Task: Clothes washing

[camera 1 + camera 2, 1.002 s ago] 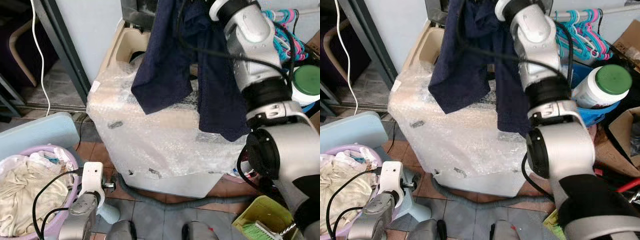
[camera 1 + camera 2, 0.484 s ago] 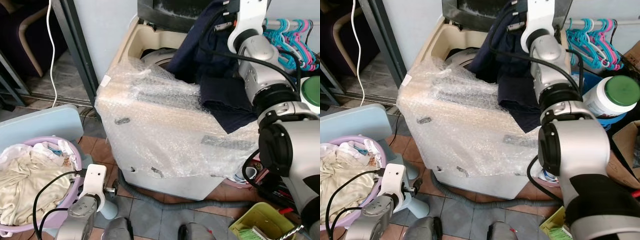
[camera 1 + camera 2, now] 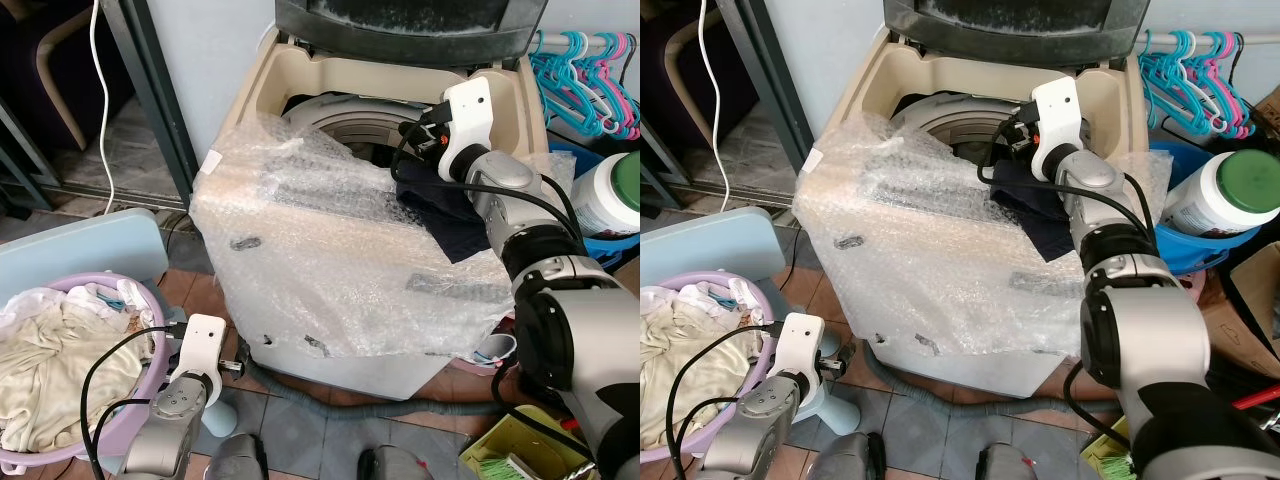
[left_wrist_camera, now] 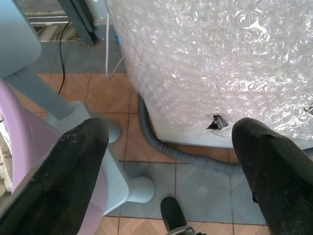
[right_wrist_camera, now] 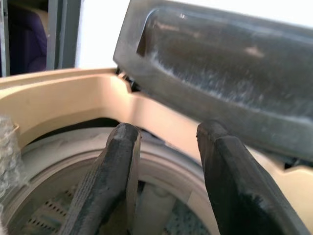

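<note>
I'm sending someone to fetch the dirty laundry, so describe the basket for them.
Start at the bubble-wrapped beige washing machine. To its left sits a round lilac plastic basket heaped with cream cloths, on a pale blue stool.

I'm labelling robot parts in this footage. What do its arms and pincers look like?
Both arms are silver metal with black joint rings, white wrist blocks and loose black cables. The left pincer and right pincer each have two long, matte black, rounded fingers.
</note>
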Tool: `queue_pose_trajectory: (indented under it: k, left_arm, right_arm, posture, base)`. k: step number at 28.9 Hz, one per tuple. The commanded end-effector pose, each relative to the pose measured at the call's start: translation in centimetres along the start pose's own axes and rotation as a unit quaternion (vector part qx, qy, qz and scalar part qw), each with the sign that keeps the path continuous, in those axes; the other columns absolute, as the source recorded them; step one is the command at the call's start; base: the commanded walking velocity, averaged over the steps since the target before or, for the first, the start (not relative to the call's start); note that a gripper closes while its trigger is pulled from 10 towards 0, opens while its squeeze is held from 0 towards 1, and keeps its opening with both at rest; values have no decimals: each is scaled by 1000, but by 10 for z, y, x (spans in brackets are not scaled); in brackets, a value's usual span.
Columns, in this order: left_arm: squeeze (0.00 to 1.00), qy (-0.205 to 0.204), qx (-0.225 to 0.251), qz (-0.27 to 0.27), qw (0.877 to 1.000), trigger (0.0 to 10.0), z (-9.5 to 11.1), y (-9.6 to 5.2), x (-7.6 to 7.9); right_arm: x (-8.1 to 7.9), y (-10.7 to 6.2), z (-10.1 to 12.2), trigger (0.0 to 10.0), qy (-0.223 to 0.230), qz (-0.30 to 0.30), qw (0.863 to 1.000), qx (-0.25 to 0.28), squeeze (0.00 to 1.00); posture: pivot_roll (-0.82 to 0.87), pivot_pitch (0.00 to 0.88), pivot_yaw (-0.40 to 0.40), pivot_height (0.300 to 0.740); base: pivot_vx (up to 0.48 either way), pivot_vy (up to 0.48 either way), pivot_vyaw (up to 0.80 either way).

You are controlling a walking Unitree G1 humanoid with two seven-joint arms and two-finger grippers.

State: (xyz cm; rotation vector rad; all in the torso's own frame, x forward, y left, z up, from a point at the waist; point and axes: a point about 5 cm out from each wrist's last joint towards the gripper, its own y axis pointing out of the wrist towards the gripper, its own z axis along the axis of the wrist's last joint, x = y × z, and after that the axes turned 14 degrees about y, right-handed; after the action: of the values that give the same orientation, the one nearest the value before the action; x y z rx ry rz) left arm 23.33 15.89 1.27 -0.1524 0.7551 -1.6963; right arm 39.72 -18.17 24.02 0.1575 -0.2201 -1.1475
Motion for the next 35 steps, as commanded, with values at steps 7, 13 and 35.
queue_pose_trajectory:
  k: [7,13,35]
  left_arm:
    - [0,6,2,12,1000,10000,0,2,-6]
    - [0,11,8,1,1000,10000,0,1,-5]
    - [0,21,44,-47,998,10000,12,1,8]
  right_arm:
    - [10,-53,26,10000,-47,54,997,1,1000]
    - [-4,-109,2,10000,10,135,985,-104,1000]
    - [4,-49,-32,10000,54,-149,977,-140,1000]
  posture:
    - [-72,81,42,740]
    - [-97,84,62,740]
    - [-78,65,59,740]
  base:
    - [0,0,0]
    - [0,0,0]
    - [0,0,0]
